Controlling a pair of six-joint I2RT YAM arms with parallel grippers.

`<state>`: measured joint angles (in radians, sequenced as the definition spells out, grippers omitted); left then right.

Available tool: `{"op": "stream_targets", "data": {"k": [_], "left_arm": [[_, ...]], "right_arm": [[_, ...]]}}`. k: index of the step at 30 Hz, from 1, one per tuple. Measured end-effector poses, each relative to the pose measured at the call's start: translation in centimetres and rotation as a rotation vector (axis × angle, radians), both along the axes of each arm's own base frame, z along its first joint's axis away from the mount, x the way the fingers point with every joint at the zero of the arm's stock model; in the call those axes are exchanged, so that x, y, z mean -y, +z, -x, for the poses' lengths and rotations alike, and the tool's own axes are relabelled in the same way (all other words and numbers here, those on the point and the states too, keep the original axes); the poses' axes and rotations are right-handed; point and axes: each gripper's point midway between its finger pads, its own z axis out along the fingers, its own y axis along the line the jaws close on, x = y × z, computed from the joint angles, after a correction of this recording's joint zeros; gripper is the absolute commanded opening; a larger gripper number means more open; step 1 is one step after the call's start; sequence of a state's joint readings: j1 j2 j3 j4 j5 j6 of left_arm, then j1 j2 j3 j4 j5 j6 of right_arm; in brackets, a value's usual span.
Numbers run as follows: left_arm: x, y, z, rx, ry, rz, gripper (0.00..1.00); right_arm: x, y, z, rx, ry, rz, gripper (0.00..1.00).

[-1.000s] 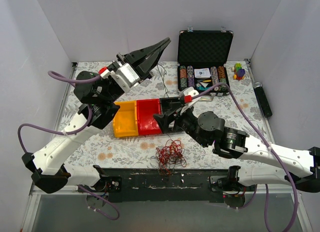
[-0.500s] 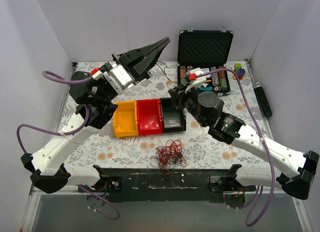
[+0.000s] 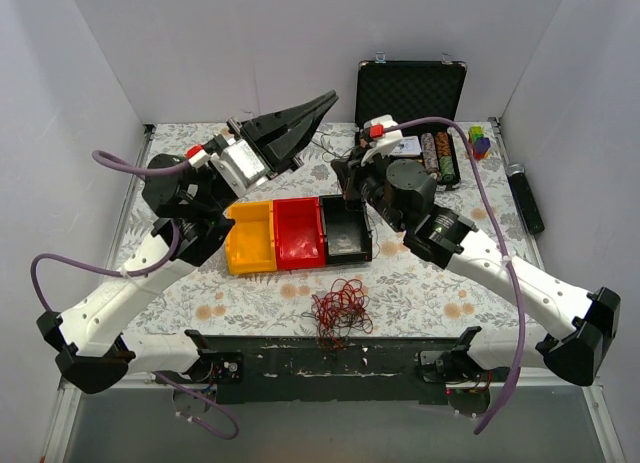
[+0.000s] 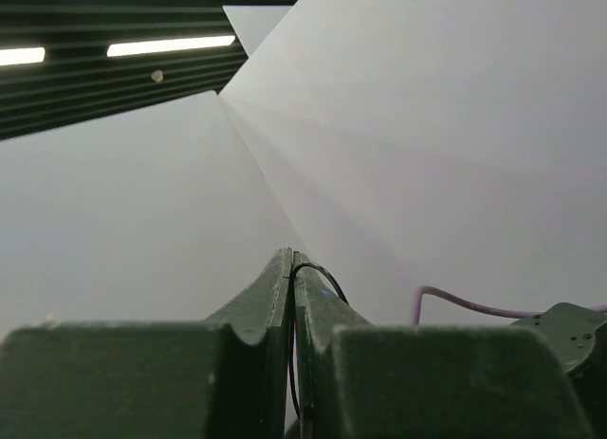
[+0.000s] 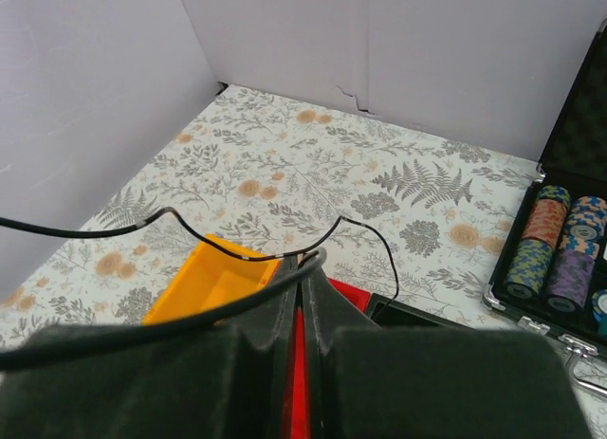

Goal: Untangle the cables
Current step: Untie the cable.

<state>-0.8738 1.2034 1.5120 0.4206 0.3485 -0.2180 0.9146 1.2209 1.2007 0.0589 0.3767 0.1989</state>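
White walls (image 3: 200, 43) around floral table (image 3: 250, 288), tangled cables (image 3: 340, 305)

black cable (image 5: 232, 254) cropped left (thick up close), chip case (image 5: 574, 126) cropped right

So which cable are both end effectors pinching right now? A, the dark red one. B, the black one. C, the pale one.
B: each wrist view shows a black cable pinched in a shut end effector, the left end effector and the right end effector, while the dark red tangle lies on the table, apart from both.
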Motion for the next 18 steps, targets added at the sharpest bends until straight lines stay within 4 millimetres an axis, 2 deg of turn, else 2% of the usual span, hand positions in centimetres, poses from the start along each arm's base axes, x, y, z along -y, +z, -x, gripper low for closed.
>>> {"op": "stream_targets", "data": {"k": [5, 13, 18], "left_arm": [[-0.1, -2.1, -1.2, -0.1, 0.015, 0.006, 0.0], [-1.3, -6.7, -5.3, -0.365, 0.137, 0.08, 0.0], [-1.8, -9.8, -6.7, -0.491, 0.179, 0.096, 0.0]], "right_arm": [[-1.1, -0.3, -0.7, 0.0, 0.014, -0.023, 0.02], [-0.8, 0.0, -2.4, 0.04, -0.037, -0.127, 0.01], [-0.6, -2.1, -4.3, -0.006, -0.086, -0.18, 0.01]]}}
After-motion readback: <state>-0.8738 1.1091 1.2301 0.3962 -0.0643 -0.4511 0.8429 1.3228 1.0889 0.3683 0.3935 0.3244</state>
